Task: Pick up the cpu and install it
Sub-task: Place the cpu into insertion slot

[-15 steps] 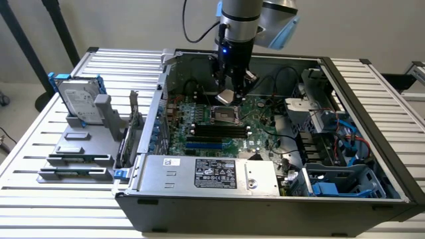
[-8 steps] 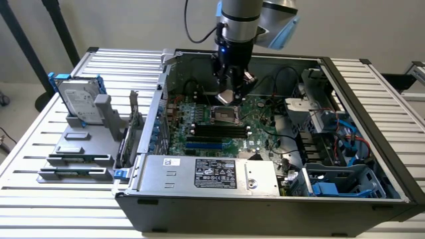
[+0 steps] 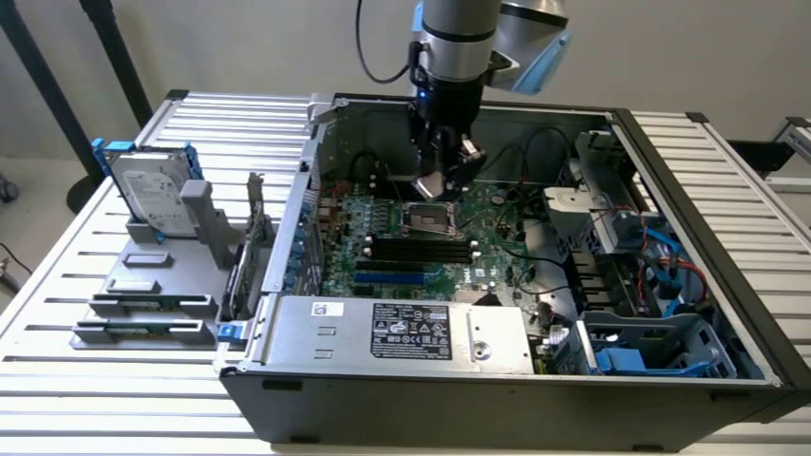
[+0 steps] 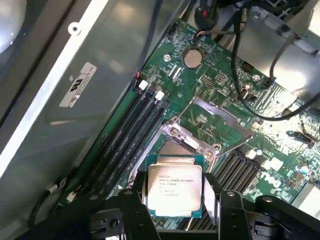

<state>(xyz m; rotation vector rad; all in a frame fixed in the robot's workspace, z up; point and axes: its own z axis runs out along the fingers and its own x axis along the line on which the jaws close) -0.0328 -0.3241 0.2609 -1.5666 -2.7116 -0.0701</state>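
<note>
The cpu (image 4: 175, 186), a flat square chip with a silvery top plate and a greenish rim, is pinched by its edges between my gripper's (image 4: 178, 199) two black fingers. It hangs tilted just above the motherboard's cpu socket (image 4: 186, 145), whose metal frame stands open. In the exterior view my gripper (image 3: 438, 179) reaches down into the open computer case with the cpu (image 3: 431, 184) at its tip. The socket (image 3: 428, 218) lies directly below, and a small gap separates chip and socket.
Black memory slots (image 4: 132, 137) run beside the socket, and black cables (image 4: 260, 75) loop nearby. The power supply (image 3: 393, 328) and case walls (image 3: 298, 218) hem in the board. Outside the case stand a hard drive in a blue bracket (image 3: 152, 190) and grey memory sticks (image 3: 146, 304).
</note>
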